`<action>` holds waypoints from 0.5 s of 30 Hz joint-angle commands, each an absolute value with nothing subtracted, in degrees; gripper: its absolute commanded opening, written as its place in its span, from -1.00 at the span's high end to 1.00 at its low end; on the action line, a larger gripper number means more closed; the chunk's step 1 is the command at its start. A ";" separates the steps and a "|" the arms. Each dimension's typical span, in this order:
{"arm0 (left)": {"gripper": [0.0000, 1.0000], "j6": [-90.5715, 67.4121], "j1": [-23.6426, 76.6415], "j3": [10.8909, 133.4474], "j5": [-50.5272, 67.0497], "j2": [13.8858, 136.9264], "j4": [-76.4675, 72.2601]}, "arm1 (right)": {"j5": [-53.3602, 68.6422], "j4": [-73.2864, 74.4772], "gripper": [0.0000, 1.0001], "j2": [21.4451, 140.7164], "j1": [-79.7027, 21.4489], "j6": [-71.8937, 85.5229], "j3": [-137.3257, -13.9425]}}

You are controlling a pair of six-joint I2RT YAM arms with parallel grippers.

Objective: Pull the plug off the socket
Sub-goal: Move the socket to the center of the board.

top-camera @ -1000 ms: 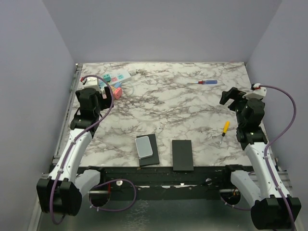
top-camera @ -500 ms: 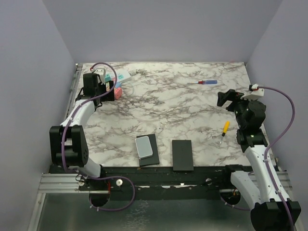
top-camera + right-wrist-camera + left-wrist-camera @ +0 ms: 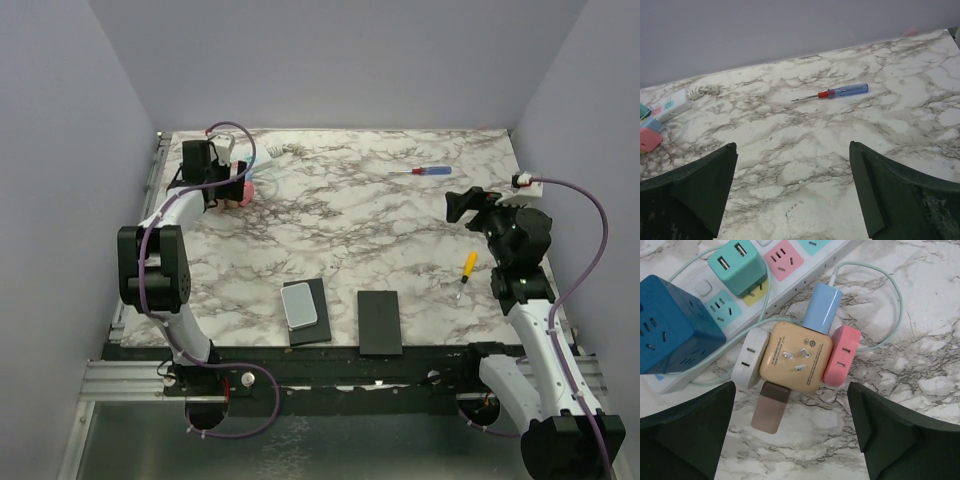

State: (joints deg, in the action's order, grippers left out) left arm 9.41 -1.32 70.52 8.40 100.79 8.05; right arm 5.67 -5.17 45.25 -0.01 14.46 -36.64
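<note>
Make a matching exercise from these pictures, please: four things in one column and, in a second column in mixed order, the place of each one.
Things
1. teal USB cube
2. beige cube adapter
3. blue-handled screwdriver
4. yellow-handled screwdriver

Places
A. right side of the table, nearer the arm bases
B. seated on the socket strip
C. right side, farther from the arm bases
D. lying beside the strip, prongs up

Pairs: 1-B, 2-D, 3-C, 4-A
</note>
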 commanded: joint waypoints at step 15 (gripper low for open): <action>-0.82 12.86 -6.97 78.81 19.01 110.55 6.60 | 5.57 -6.06 -1.00 46.90 0.09 13.03 -36.52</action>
